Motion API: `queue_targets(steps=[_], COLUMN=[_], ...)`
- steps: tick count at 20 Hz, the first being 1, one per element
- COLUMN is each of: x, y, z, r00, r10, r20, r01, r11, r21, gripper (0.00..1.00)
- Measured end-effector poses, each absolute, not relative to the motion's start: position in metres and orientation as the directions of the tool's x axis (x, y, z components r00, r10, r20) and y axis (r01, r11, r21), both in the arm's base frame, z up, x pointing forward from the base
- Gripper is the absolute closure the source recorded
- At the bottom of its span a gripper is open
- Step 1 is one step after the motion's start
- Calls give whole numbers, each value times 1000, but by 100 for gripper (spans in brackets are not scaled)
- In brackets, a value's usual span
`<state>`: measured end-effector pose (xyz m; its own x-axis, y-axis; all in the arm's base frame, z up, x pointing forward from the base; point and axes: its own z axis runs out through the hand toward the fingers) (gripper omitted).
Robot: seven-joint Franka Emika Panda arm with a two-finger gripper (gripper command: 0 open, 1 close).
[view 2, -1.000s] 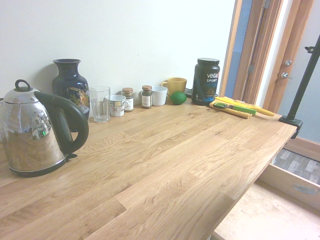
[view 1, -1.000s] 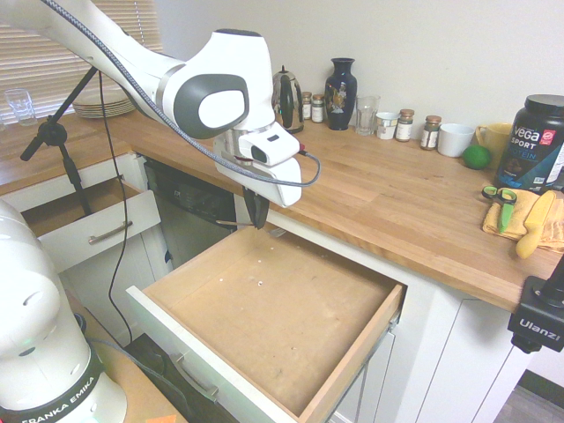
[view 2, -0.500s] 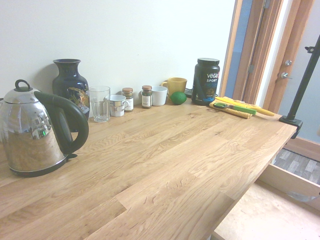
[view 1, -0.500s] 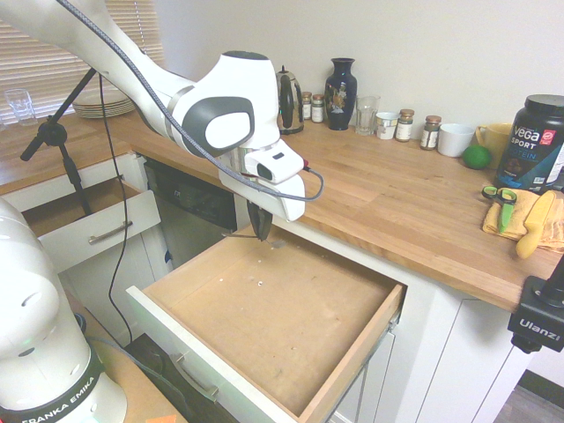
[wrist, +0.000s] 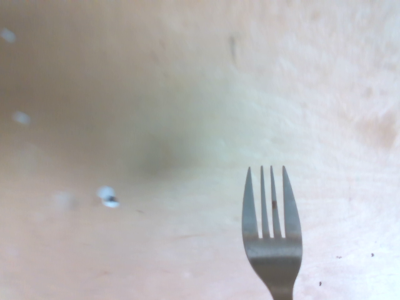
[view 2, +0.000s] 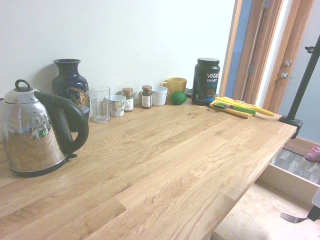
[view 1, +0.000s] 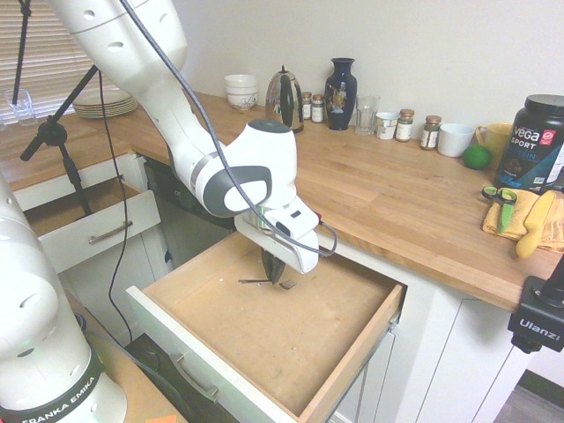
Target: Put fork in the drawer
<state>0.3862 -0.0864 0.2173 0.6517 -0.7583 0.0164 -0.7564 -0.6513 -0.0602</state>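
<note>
From the first exterior view, my gripper [view 1: 272,267] is down inside the open drawer [view 1: 352,348], near its back edge under the counter [view 1: 388,198] lip. My fingers are drawn close together on the fork [view 1: 256,281], which sticks out level from between them toward the drawer's left side, low over the brown board. I cannot tell whether it touches the board. The fork's head shows just beside my fingers. A smaller drawer [view 1: 97,231] stands open at the left.

From the second exterior view, only the fork's tines [view 2: 291,217] show, at the lower right corner, level over the pale drawer floor [view 2: 260,212] past the counter edge. A grey sliver of my gripper [view 2: 315,206] sits at the picture's edge there. On the counter stand a kettle [view 2: 35,132], a vase [view 2: 70,87] and a glass [view 2: 100,103], well apart from me.

In the wrist view, the fork [wrist: 272,234] rises with four tines sharp against the blurred board [wrist: 156,94]. A few pale specks [wrist: 107,196] lie on the wood.
</note>
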Motion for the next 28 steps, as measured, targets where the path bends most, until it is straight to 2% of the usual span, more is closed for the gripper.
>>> queue_targets(steps=[7,14,15,20,28], x=[373,364,363,365,400], y=[-86,-78,-78,-82,-100], z=[151,135,135,139,158], r00=[678,679,679,686,692], r10=[-735,-734,-734,-727,-721], r20=[17,13,13,22,34], r01=[-734,-733,-733,-726,-719], r11=[-678,-679,-679,-687,-693], r21=[-38,-43,-46,-47,-50], gripper=[100,100,0,0,0])
